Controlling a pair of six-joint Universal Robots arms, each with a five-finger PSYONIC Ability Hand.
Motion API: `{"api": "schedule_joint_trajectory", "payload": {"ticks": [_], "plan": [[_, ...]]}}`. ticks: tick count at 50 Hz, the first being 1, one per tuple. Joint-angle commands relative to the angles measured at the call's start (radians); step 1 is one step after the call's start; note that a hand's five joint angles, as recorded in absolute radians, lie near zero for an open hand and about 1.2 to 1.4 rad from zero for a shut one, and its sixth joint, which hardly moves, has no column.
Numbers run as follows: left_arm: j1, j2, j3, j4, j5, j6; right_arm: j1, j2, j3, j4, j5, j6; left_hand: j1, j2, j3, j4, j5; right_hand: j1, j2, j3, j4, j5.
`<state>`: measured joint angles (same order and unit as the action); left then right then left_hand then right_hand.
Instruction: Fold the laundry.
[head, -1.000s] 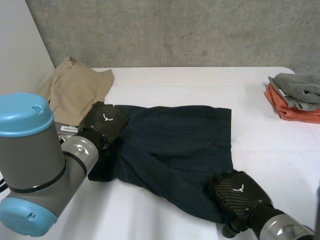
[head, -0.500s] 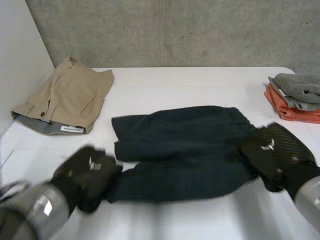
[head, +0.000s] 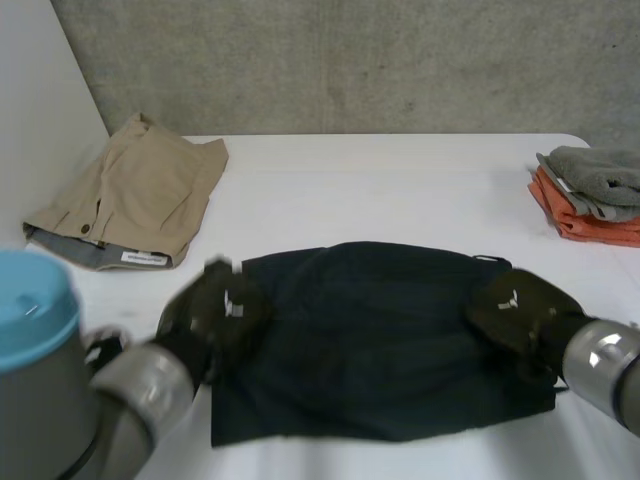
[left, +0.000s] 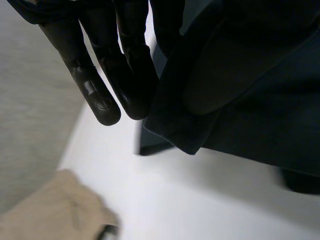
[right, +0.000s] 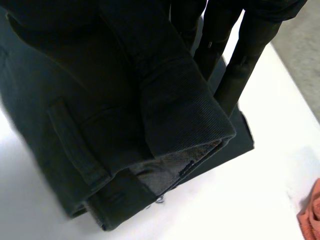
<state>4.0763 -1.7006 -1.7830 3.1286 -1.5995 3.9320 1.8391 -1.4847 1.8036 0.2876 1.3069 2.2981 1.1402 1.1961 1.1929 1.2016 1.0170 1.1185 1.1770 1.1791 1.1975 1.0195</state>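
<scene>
White table (head: 400, 180) runs wide, grey concrete wall (head: 350, 60) right behind its far edge, white panel (head: 40, 110) at the side.

Desk (head: 400, 190): white, smooth and matt top, with a rounded corner at its far right.
Back wall (head: 350, 65): rough grey concrete, pitted and faintly stained, rising straight behind the desk's far edge.
Side wall (head: 40, 100): plain and pale, standing along the desk's left side and meeting the concrete at the desk's far left corner.
Light: soft and even across the desk, with only faint shadows.
</scene>
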Motion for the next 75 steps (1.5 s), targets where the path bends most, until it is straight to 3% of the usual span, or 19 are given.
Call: {"api": "schedule_joint_trajectory", "payload": {"ticks": [1,6,12,14,19,22,29,41,51,55,59,65,69,75], "plan": [[0.024,-0.212,0.184,0.165,-0.042,0.000,0.012,0.164,-0.131,-0.154,0.107,0.061,0.256,0.200,0.203,0.195,0.205,0.278,0.219,0.217,0.199,0.202],[0.019,-0.319,0.318,0.169,-0.043,0.004,0.011,0.230,-0.230,-0.281,0.146,0.067,0.256,0.200,0.203,0.195,0.205,0.278,0.219,0.217,0.199,0.202],[0.030,-0.477,0.762,0.252,-0.065,0.000,0.029,0.328,-0.554,-0.494,0.195,0.137,0.256,0.200,0.203,0.195,0.205,0.278,0.219,0.217,0.199,0.202],[0.056,-0.487,0.929,0.345,-0.103,-0.008,0.037,0.330,-0.640,-0.586,0.212,0.197,0.256,0.200,0.203,0.195,0.205,0.278,0.219,0.217,0.199,0.202],[0.072,-0.467,1.065,0.591,-0.160,-0.022,0.038,0.325,-0.767,-0.875,0.232,0.374,0.256,0.200,0.203,0.195,0.205,0.278,0.219,0.217,0.199,0.202],[0.059,-0.430,1.039,0.665,-0.162,-0.046,0.040,0.330,-0.786,-0.917,0.224,0.399,0.256,0.200,0.203,0.195,0.205,0.278,0.219,0.217,0.199,0.202],[0.056,-0.360,0.892,0.665,-0.157,-0.066,0.068,0.388,-0.816,-0.860,0.229,0.399,0.256,0.200,0.203,0.195,0.205,0.278,0.219,0.217,0.199,0.202],[0.056,-0.387,0.576,0.637,-0.152,-0.069,0.080,0.529,-0.745,-0.702,0.199,0.385,0.256,0.200,0.203,0.195,0.205,0.278,0.219,0.217,0.199,0.202],[0.027,-0.462,0.255,0.627,-0.151,-0.060,0.137,0.614,-0.526,-0.624,0.198,0.186,0.256,0.200,0.203,0.195,0.205,0.278,0.219,0.217,0.199,0.202],[0.016,-0.357,0.136,0.570,-0.152,-0.059,0.140,0.561,-0.440,-0.490,0.196,0.126,0.256,0.200,0.203,0.195,0.205,0.278,0.219,0.217,0.199,0.202],[0.015,-0.199,0.027,0.426,-0.149,-0.056,0.135,0.463,-0.362,-0.326,0.195,0.080,0.256,0.200,0.203,0.195,0.205,0.278,0.219,0.217,0.199,0.202],[0.006,0.024,-0.091,0.086,-0.149,-0.013,0.129,0.284,-0.242,-0.075,0.190,0.015,0.256,0.200,0.203,0.195,0.205,0.278,0.219,0.217,0.199,0.202],[-0.016,0.125,-0.160,-0.180,-0.140,0.052,0.126,0.086,-0.104,0.115,0.187,-0.078,0.256,0.200,0.203,0.195,0.205,0.278,0.219,0.217,0.199,0.202],[-0.154,0.213,-0.190,-0.493,-0.027,0.078,0.129,-0.063,0.037,0.237,0.169,-0.229,0.256,0.200,0.203,0.195,0.205,0.278,0.219,0.217,0.199,0.202]]}}
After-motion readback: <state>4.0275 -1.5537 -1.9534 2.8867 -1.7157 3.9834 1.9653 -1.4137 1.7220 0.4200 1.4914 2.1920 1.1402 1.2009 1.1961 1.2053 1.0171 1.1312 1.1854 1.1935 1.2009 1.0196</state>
